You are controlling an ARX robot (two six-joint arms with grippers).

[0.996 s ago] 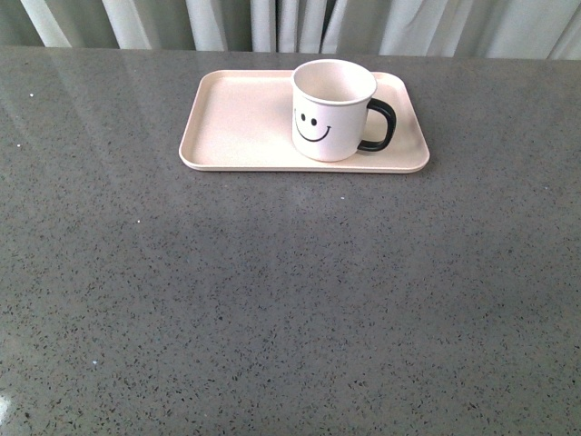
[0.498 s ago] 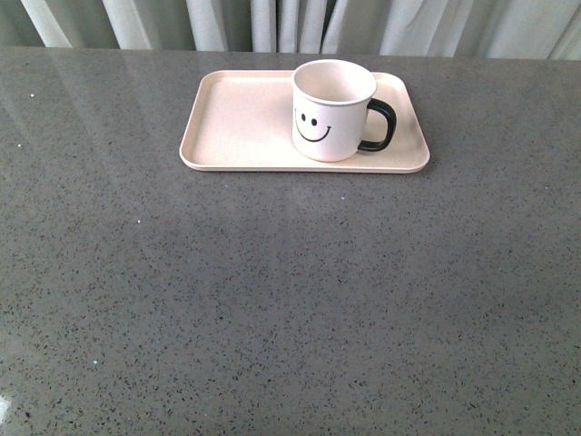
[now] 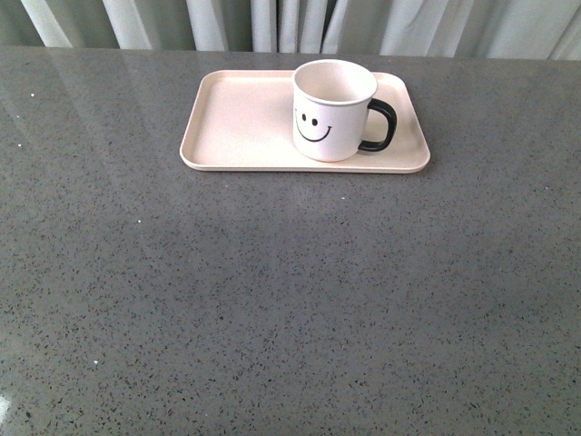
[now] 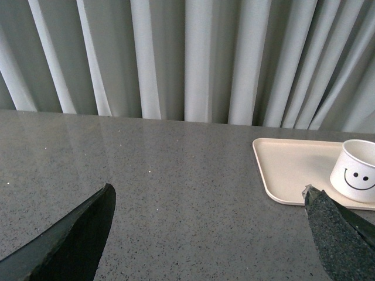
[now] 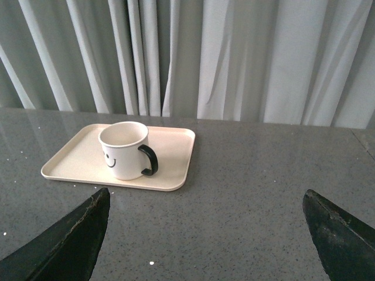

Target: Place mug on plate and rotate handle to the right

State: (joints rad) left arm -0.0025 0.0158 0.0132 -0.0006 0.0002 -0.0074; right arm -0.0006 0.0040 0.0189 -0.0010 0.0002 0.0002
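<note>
White mug upright on pink plate, handle at 3 o'clock. Left gripper, right gripper: spread wide, seemingly empty.

Tabletop: dark grey, stone-look surface with a fine black and white speckle, glossy enough to throw back pale streaks of light. It ran wide and flat to a straight far edge.

One thing lay directly on it: the plate. Pale pink, rectangular, rounded corners, low raised rim. It sat flat near the far edge, long sides parallel to that edge.

The plate was ahead of the left pincer and off toward the robot's right, well apart from it. From the right pincer it was ahead and off toward the robot's left, also well apart. Speckled grey surface stretched between each pincer and the plate's near rim.
</note>
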